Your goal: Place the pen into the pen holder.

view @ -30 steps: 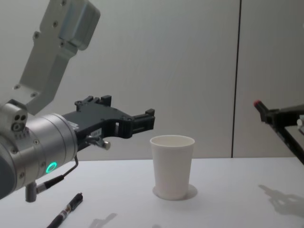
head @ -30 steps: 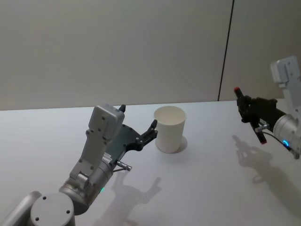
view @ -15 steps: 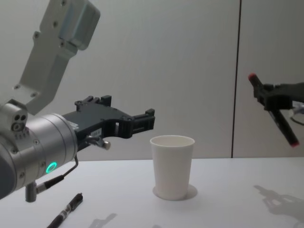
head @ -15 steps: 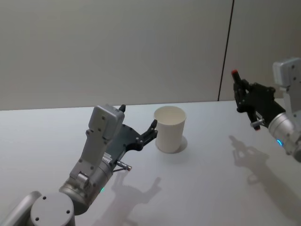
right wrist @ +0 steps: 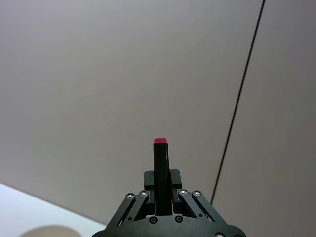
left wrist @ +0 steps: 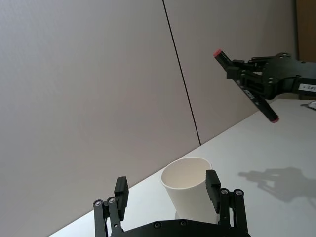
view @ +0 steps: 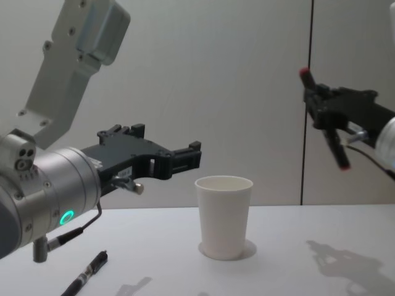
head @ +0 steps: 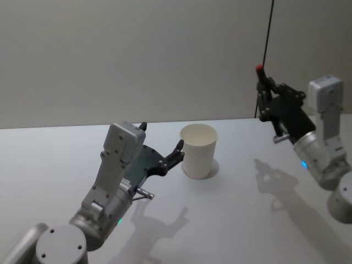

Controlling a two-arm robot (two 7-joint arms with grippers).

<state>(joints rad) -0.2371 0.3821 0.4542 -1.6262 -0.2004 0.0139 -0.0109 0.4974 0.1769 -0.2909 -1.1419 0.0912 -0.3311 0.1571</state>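
Where the fingers (right wrist: 148, 178) of the right gripper (view: 321, 106) meet, I see them clamped on the pen (right wrist: 159, 158), black with red ends and steeply tilted. That gripper hangs high, right of the pen holder (view: 224, 216) and well apart from it. The cup stands upright on the table (head: 236, 220). My left gripper (head: 162, 137) is spread wide and holds nothing, just left of the cup; one fingertip may touch it.
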